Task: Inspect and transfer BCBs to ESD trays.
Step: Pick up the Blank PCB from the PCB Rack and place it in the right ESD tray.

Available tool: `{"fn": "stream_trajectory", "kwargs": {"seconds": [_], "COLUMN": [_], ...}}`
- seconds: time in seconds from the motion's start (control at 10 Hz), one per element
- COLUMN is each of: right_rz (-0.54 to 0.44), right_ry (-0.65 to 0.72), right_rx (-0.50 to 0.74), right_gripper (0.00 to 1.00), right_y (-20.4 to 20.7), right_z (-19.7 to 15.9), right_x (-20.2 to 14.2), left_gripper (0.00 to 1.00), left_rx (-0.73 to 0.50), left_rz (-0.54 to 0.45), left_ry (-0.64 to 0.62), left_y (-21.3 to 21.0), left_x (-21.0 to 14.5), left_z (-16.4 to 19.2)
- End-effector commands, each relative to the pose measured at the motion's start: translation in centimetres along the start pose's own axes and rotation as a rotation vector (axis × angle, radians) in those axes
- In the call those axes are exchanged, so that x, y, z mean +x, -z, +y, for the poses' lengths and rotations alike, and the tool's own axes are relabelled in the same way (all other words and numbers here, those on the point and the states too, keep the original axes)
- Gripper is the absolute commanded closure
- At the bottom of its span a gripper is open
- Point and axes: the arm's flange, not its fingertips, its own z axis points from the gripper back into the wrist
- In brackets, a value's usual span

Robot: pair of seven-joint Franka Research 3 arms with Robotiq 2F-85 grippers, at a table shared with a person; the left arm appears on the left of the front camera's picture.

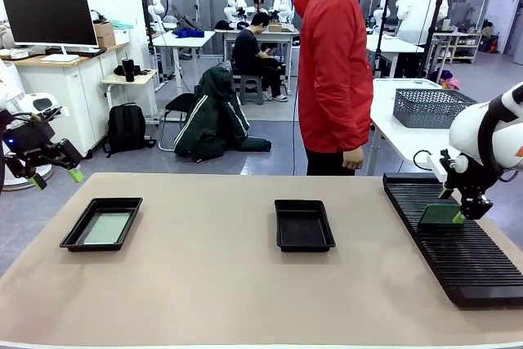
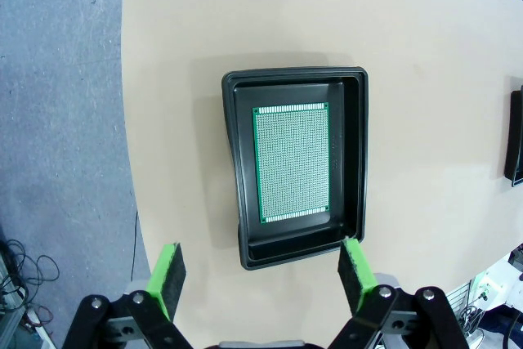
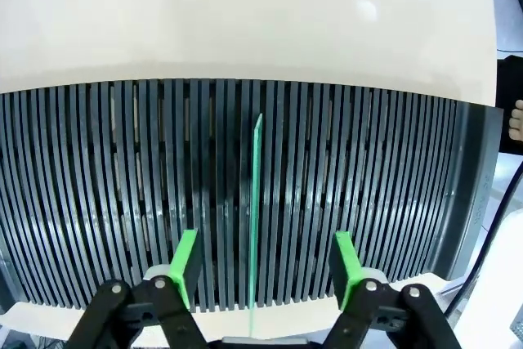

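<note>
A pale green BCB (image 2: 292, 163) lies flat in the left black ESD tray (image 2: 233, 169), which sits near the table's left edge (image 1: 75, 237). My left gripper (image 2: 261, 271) hangs open high above it, raised off the table's left side (image 1: 57, 177). The second ESD tray (image 1: 304, 239) sits mid-table with nothing in it. Another BCB (image 3: 255, 202) stands on edge in a slot of the ribbed rack (image 3: 122, 185). My right gripper (image 3: 265, 263) is open around this board, pads apart from it on both sides. In the front view this board (image 1: 440, 216) stands between the right gripper's fingers.
The long black slotted rack (image 1: 458, 243) fills the table's right side. A person in a red jacket (image 1: 331, 63) stands at the far edge, one hand (image 1: 353, 158) hanging down. A grey mesh basket (image 1: 429, 108) rests on a white table behind.
</note>
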Motion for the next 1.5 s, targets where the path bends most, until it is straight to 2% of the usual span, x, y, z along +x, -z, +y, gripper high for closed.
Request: {"fn": "stream_trajectory", "kwargs": {"seconds": [0.0, 1.4], "right_rz": [0.027, 0.075], "right_ry": [0.02, 0.009], "right_rx": [-0.022, -0.002], "right_gripper": [0.24, 0.68], "right_y": [0.35, 0.22], "right_z": [-0.08, -0.5], "right_x": [-0.07, 0.62], "left_gripper": [0.0, 0.0], "left_rx": [0.001, 0.001], "left_rz": [-0.007, -0.007], "left_ry": [-0.005, -0.005], "left_y": [0.16, 0.16], "left_x": [0.02, 0.02], "left_z": [0.09, 0.09]}}
